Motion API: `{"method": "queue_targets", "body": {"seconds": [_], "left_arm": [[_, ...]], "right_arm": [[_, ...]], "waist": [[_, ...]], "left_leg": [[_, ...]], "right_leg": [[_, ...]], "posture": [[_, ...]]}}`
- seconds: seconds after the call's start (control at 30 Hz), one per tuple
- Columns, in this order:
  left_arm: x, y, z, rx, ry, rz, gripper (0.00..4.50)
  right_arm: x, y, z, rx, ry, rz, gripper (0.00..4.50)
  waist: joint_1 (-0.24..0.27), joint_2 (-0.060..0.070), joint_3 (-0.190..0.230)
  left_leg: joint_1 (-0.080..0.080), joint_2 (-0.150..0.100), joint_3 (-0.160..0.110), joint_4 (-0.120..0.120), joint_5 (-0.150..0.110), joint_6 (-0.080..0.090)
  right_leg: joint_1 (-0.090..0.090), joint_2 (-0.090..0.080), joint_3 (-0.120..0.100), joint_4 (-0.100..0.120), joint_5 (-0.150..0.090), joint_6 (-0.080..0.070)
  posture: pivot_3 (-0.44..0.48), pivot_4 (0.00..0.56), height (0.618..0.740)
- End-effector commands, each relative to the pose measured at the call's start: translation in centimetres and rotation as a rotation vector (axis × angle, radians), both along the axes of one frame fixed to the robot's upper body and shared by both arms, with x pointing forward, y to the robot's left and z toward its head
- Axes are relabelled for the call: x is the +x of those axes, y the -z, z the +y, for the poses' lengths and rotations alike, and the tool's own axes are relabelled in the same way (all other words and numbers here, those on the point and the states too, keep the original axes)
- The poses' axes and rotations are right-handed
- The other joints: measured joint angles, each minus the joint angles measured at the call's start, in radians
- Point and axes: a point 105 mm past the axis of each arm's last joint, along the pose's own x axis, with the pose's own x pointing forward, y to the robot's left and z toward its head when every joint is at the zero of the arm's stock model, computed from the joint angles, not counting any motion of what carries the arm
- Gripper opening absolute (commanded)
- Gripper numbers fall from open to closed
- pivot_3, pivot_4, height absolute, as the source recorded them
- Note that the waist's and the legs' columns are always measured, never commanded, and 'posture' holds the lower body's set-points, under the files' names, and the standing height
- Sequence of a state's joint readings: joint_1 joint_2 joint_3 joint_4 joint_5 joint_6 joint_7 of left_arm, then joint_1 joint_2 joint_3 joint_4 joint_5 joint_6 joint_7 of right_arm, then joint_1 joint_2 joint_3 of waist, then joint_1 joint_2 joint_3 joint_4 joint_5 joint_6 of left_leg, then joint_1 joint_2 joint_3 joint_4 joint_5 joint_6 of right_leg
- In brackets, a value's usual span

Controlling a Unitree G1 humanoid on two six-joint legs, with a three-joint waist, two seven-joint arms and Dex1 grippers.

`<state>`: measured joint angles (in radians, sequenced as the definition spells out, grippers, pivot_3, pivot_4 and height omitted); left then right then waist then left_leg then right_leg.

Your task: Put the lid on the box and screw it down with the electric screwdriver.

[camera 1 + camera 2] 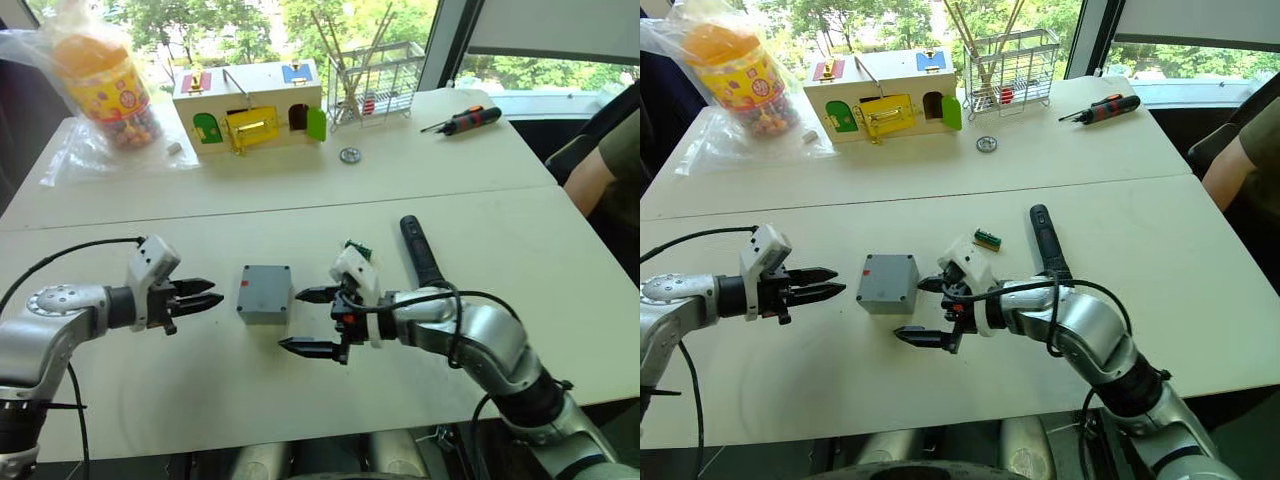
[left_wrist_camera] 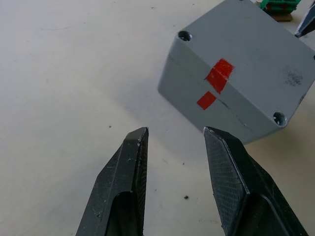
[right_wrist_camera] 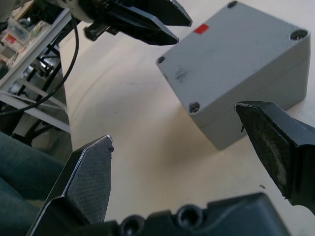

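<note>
Far table clutter: wooden box with coloured doors [image 1: 250, 115], wire rack [image 1: 372, 82] beside it, snack jar in a plastic bag [image 1: 105, 85] at the far left, small metal disc [image 1: 349, 155] in front of the rack, orange-and-black hand screwdriver [image 1: 465, 121] at the far right. A person's arm [image 1: 590, 180] shows at the right edge. Small green part [image 1: 987, 239] lies just behind the right wrist. Nothing sits between either gripper and the box.

The box [image 1: 264, 293] stands on the near table, between the two grippers, lid [image 3: 231, 46] already seated on top; grey, square, recessed holes at the corners, one with a screw head visible in the right wrist view. Red tape marks [image 2: 215, 81] on the side facing the left gripper, crossing the lid seam.

Electric screwdriver [image 1: 420, 249] lies on the table behind the right forearm, untouched.

Left gripper [image 1: 205, 297] is just left of the box, fingers slightly parted, holding nothing. Right gripper [image 1: 312, 321] is just right of the box, jaws spread wide, empty.

Surface: two pale cream tables pushed together. Windows with green trees behind.
</note>
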<state>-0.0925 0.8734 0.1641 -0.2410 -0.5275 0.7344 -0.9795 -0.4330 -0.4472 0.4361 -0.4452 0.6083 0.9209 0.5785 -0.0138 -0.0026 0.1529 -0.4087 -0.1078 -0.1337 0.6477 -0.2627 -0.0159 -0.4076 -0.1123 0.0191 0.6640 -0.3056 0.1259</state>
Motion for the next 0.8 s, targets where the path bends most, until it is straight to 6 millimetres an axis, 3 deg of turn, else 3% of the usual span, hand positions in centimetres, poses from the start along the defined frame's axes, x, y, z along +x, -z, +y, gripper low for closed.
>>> {"method": "queue_targets", "body": {"seconds": [0.03,0.2,0.47,0.6,0.8], "left_arm": [[0.4,0.0,-0.6,0.044,0.031,-0.046,1.80],[1.2,0.1,-1.8,0.053,0.100,-0.066,1.80],[3.2,0.5,-4.5,0.048,0.211,-0.089,1.80],[4.5,1.6,-3.5,0.124,0.204,-0.105,1.80],[4.9,0.2,-1.0,0.110,0.122,-0.127,1.80]], "right_arm": [[0.0,-0.4,1.0,0.044,-0.010,0.083,4.46],[0.9,0.2,1.1,0.017,0.046,0.147,4.46],[-1.2,-1.1,2.5,0.097,-0.032,0.242,4.46],[-0.7,-1.3,1.7,0.073,0.008,0.200,4.46],[1.3,-2.8,-1.5,-0.050,0.025,-0.097,4.46]], "waist": [[0.000,0.000,0.000],[0.002,0.000,0.000],[-0.001,0.000,0.000],[-0.004,0.000,0.000],[-0.003,0.000,0.000]], "left_leg": [[0.000,0.000,0.000,0.000,0.000,0.000],[0.000,0.000,0.000,-0.001,0.000,0.000],[0.000,0.000,-0.001,-0.001,0.000,-0.001],[0.000,0.000,0.000,-0.001,0.000,-0.001],[0.000,-0.001,0.000,0.000,0.000,0.000]], "right_leg": [[0.000,0.000,0.000,0.000,0.000,0.000],[0.000,0.000,0.000,0.000,0.000,0.000],[0.000,0.000,-0.001,0.000,0.000,0.000],[-0.001,0.000,-0.001,0.001,0.000,0.000],[-0.001,0.000,-0.002,0.001,0.000,0.000]], "posture": [[0.000,0.150,0.740],[0.000,0.150,0.740],[0.000,0.150,0.740],[0.000,0.150,0.740],[0.000,0.150,0.740]]}}
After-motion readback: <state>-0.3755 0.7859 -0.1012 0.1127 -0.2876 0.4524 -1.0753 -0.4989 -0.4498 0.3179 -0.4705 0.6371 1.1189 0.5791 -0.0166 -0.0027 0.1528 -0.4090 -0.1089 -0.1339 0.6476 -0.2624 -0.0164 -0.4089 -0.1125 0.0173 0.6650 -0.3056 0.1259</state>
